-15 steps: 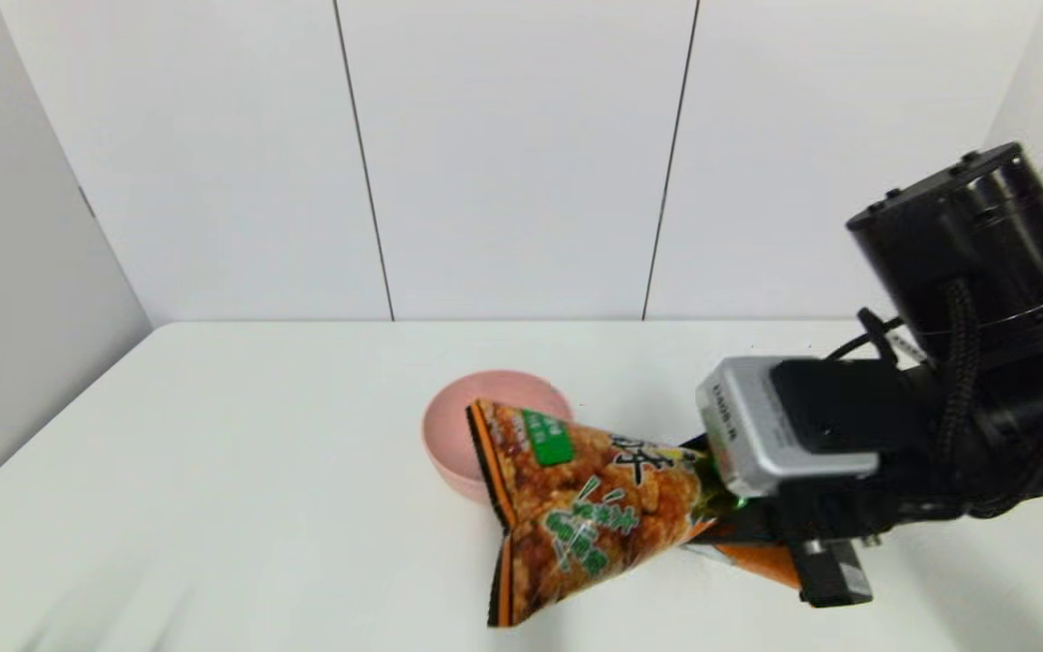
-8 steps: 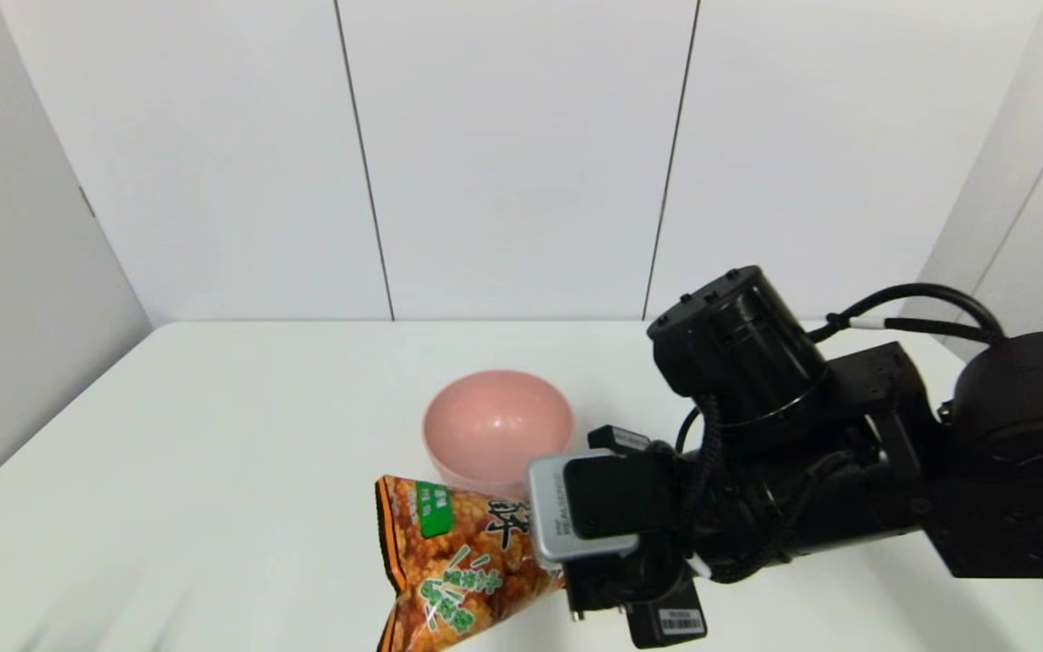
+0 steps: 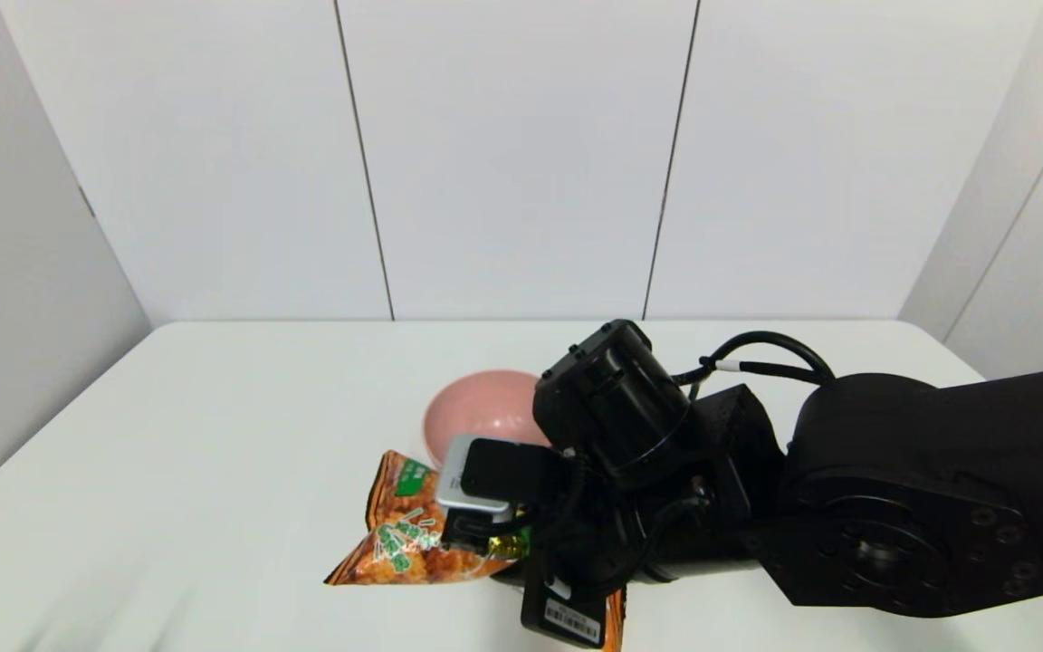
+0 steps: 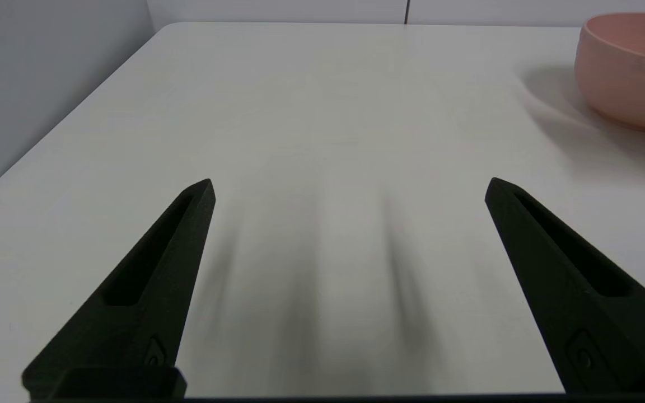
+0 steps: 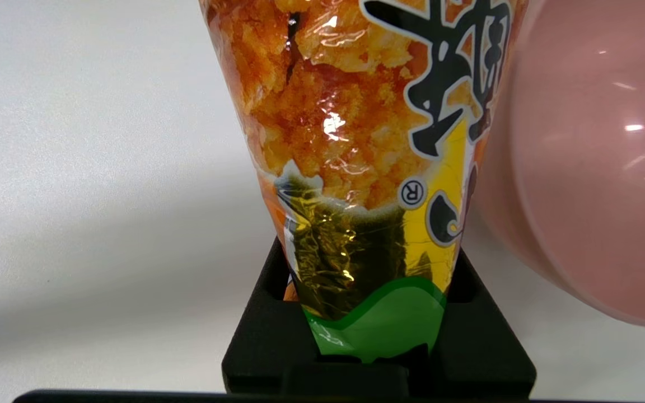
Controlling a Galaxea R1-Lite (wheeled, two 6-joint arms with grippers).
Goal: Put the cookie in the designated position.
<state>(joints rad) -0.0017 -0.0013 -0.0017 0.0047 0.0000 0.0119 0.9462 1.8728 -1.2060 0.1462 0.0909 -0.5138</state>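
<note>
Head camera looks down at the table [image 3: 214, 407]; both wrist cameras, low and close, share the pink bowl [image 4: 630, 73].

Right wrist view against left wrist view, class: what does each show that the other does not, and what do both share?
Only the right wrist view shows the right gripper clamped on the cookie packet's middle, with its black characters and green label. Only the left wrist view shows the left gripper open over the bare table, holding nothing. Both show the pink bowl and the white tabletop.
</note>
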